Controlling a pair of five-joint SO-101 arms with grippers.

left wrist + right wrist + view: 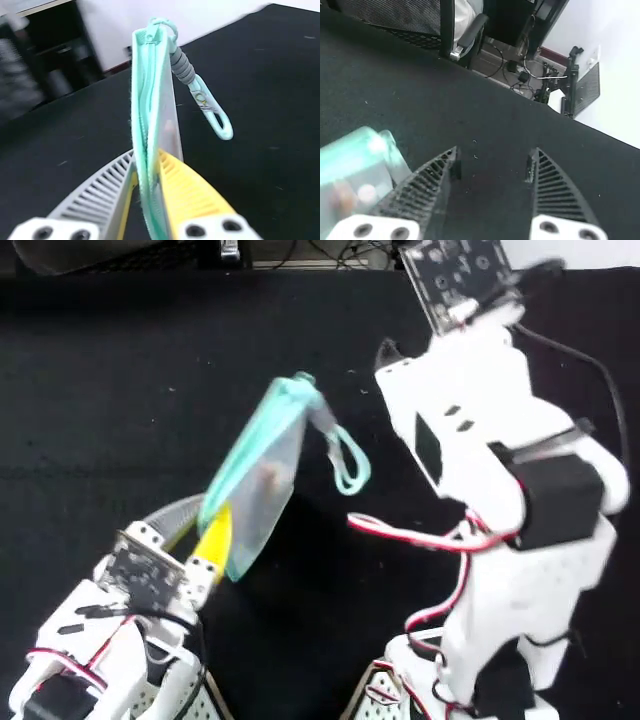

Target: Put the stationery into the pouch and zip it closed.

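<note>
A clear pouch (pixel 258 480) with a mint-green zipper edge and a mint loop strap (pixel 350 465) is held up above the black table. My left gripper (pixel 215 540), with one grey and one yellow finger, is shut on the pouch's lower end. In the left wrist view the pouch (pixel 155 125) stands on edge between the fingers (pixel 187 192), its strap (pixel 212 112) hanging off the far end. Small items show faintly inside it. My right gripper (pixel 492 165) stands open beside the pouch's far end (pixel 360 160), with nothing between its black fingers.
The black table (pixel 150 390) lies open to the left and behind the pouch. The right arm's white body (pixel 510 500) fills the right side. Beyond the table's far edge are a chair (pixel 445 25) and cables (pixel 530 75).
</note>
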